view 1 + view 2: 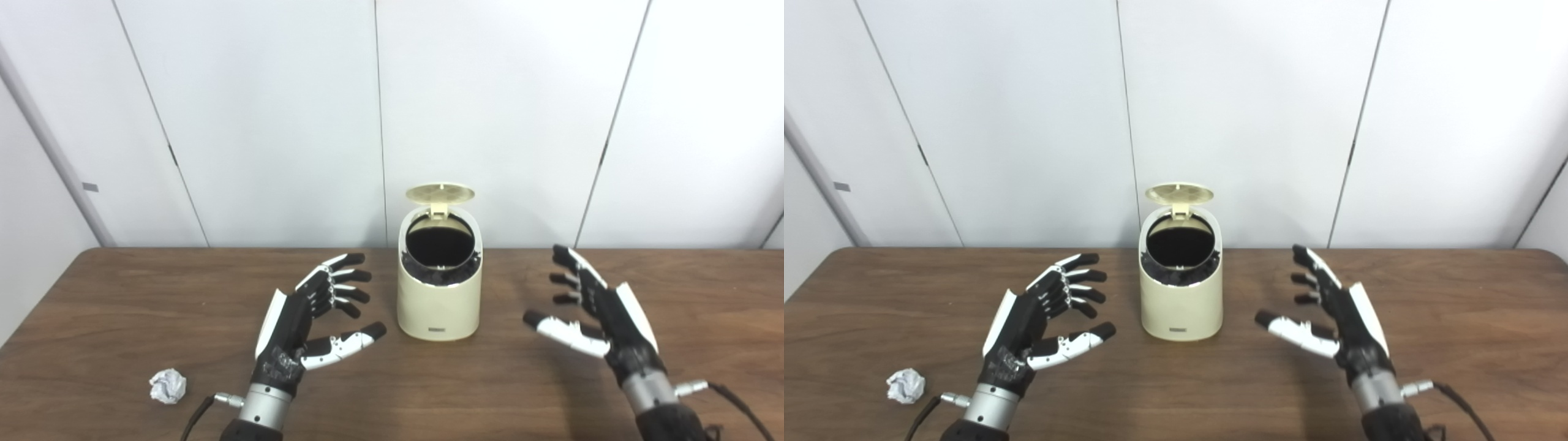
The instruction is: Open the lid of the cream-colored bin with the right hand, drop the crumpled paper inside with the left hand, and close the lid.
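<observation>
Left eye view: a brown wooden table (122, 294) runs up to white wall panels (275, 110). The cream-colored bin (438, 306) stands upright at mid-table, its lid (440, 193) tipped up at the back, so the round mouth gapes; inside shows only a dark liner, bunched at the rim. The crumpled paper (167, 386) lies on the wood near the front edge, well apart from the bin and just outside the left wrist. The left hand (309, 321) hangs left of the bin, fingers spread and holding nothing.

Right eye view: the right hand (1332, 318) hovers on the bin's other side, likewise splayed and empty. Nothing stands between either hand and the bin. A black cable (1464, 401) trails from the right wrist.
</observation>
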Tool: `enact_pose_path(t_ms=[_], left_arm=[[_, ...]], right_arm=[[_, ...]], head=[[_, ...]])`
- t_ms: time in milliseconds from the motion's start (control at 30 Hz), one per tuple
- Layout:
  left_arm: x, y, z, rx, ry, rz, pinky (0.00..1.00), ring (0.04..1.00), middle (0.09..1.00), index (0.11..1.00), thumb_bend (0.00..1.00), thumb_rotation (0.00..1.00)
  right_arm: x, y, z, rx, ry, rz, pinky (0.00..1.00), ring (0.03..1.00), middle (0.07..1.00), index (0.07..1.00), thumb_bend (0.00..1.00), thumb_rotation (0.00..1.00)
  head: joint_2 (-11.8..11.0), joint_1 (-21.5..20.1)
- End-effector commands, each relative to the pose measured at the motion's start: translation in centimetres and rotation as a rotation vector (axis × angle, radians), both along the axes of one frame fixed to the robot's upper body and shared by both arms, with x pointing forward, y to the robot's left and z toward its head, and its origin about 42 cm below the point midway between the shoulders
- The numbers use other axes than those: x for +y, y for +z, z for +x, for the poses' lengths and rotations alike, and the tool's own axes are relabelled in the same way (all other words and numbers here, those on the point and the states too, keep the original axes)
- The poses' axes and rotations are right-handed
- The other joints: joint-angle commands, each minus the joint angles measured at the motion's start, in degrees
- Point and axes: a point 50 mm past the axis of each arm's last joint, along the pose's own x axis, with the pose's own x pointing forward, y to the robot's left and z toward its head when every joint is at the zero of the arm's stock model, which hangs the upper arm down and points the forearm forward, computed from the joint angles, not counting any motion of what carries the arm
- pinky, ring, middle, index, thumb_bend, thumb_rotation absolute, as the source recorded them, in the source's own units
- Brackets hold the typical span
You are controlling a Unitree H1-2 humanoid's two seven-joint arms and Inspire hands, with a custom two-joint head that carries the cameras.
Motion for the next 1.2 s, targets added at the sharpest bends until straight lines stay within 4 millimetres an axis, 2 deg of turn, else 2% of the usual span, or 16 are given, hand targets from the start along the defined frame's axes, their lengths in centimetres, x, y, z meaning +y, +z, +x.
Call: enact_pose_path(t_ms=[0,67,233,333,400,433,500,533,567,667,833,1000,1167], left_arm=[[-0.4,2.0,0.2,-0.084,0.007,0.003,0.51,0.617,0.724,0.797,0.69,0.06],[-0.3,1.8,0.0,-0.078,0.016,0.011,0.50,0.613,0.724,0.798,0.70,0.07],[1.2,1.3,-1.3,-0.051,0.084,0.052,0.51,0.630,0.733,0.798,0.72,0.08],[2.0,1.3,-2.4,-0.046,0.147,0.073,0.51,0.628,0.731,0.797,0.72,0.07],[2.5,1.5,-3.0,-0.047,0.179,0.097,0.51,0.634,0.741,0.802,0.71,0.08],[3.2,1.8,-3.7,-0.060,0.213,0.150,0.52,0.635,0.742,0.804,0.71,0.07],[4.3,2.6,-4.7,-0.076,0.271,0.252,0.52,0.637,0.739,0.806,0.70,0.07],[5.1,3.2,-5.4,-0.070,0.319,0.359,0.53,0.641,0.738,0.805,0.69,0.07],[5.6,3.6,-5.9,-0.063,0.353,0.429,0.54,0.656,0.746,0.809,0.69,0.11],[7.5,5.2,-7.1,-0.051,0.451,0.674,0.54,0.663,0.744,0.800,0.72,0.15],[10.9,7.4,-8.5,0.020,0.542,0.959,0.52,0.651,0.734,0.755,0.78,0.12],[13.1,9.1,-9.2,0.091,0.583,1.181,0.44,0.583,0.716,0.717,0.81,0.11],[15.2,9.9,-9.3,0.152,0.634,1.261,0.51,0.605,0.706,0.721,0.88,0.06]], right_arm=[[-0.2,2.2,0.3,-0.110,0.041,0.000,0.73,0.851,0.923,0.941,0.80,0.40],[-0.6,2.0,0.1,-0.096,0.043,0.003,0.73,0.866,0.935,0.945,0.79,0.38],[-1.2,2.2,-0.4,-0.038,0.048,0.033,0.78,0.897,0.965,0.971,0.76,0.34],[-1.2,2.6,-0.5,-0.023,0.049,0.021,0.74,0.874,0.953,0.956,0.75,0.36],[-1.2,2.8,-0.5,-0.022,0.043,-0.017,0.66,0.842,0.938,0.942,0.77,0.42],[-1.2,2.8,-0.5,-0.026,0.042,-0.034,0.62,0.821,0.929,0.934,0.81,0.47],[-1.1,2.9,-0.5,-0.028,0.043,-0.051,0.53,0.790,0.915,0.919,0.88,0.52],[-1.2,3.0,-0.5,-0.026,0.045,-0.057,0.49,0.778,0.913,0.918,0.90,0.54],[-1.2,3.0,-0.5,-0.024,0.046,-0.060,0.47,0.768,0.911,0.915,0.91,0.55],[-1.3,3.0,-0.4,-0.019,0.045,-0.065,0.43,0.749,0.904,0.906,0.92,0.57],[-1.1,3.2,-0.3,-0.033,0.059,-0.065,0.39,0.724,0.894,0.890,0.94,0.60],[-1.0,3.6,-0.1,-0.045,0.067,-0.080,0.37,0.727,0.896,0.893,0.93,0.60],[-1.1,3.8,0.1,-0.045,0.070,-0.088,0.35,0.721,0.888,0.891,0.96,0.63]], head=[[-0.25,2.72],[-0.75,7.26],[-2.42,13.97],[-3.13,16.44],[-3.50,17.97],[-3.69,18.82],[-3.90,19.39],[-4.03,19.80],[-4.03,19.80],[-4.17,20.09],[-4.20,19.49],[-4.18,19.79],[-4.05,20.08]])
